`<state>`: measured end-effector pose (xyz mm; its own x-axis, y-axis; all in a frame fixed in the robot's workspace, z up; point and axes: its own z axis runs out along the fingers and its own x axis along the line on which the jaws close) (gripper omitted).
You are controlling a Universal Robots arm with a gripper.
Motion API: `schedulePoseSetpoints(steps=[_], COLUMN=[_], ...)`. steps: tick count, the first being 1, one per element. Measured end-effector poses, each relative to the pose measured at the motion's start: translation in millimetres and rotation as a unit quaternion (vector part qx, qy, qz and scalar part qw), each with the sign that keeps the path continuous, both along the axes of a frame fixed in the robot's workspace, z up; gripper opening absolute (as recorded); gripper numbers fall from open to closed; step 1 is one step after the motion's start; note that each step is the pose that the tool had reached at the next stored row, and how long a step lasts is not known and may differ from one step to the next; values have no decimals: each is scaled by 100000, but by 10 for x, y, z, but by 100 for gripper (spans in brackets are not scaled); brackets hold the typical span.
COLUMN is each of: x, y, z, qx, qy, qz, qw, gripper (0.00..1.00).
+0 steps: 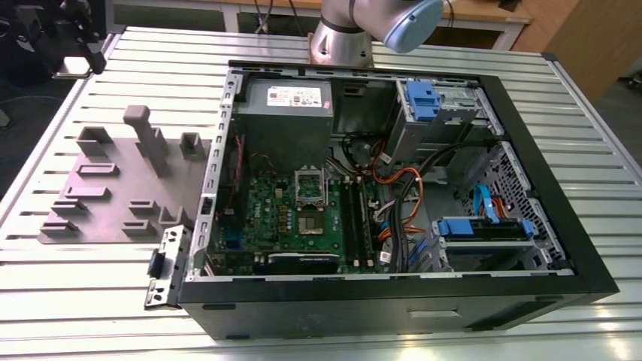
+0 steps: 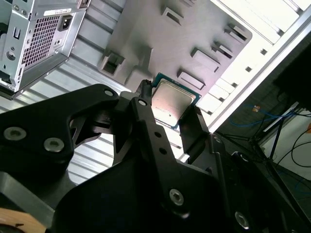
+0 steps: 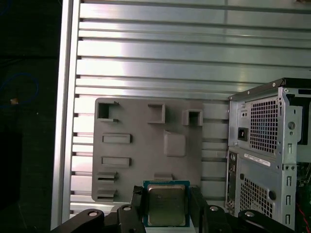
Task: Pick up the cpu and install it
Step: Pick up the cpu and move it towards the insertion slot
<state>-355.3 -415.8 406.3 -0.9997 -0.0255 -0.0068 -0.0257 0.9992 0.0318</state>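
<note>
The open computer case (image 1: 401, 308) is sitting on the counter (image 1: 101, 301), holding its motherboard (image 1: 276, 203). My jaws are gripping the cpu (image 3: 166, 204), silvery-topped and green-rimmed, over the grey tray (image 3: 146, 145).

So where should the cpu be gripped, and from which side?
By two opposite edges, coming from its silvery top side. The cpu is a thin flat square, so only the rim offers grip; the gripper pinches it that way now.
</note>
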Motion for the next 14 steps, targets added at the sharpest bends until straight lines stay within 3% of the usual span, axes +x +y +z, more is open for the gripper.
schedulePoseSetpoints(steps=[14], x=[41], y=[0], z=[0], qx=[0], qy=[-1], qz=[-1], qw=[100000], gripper=[47])
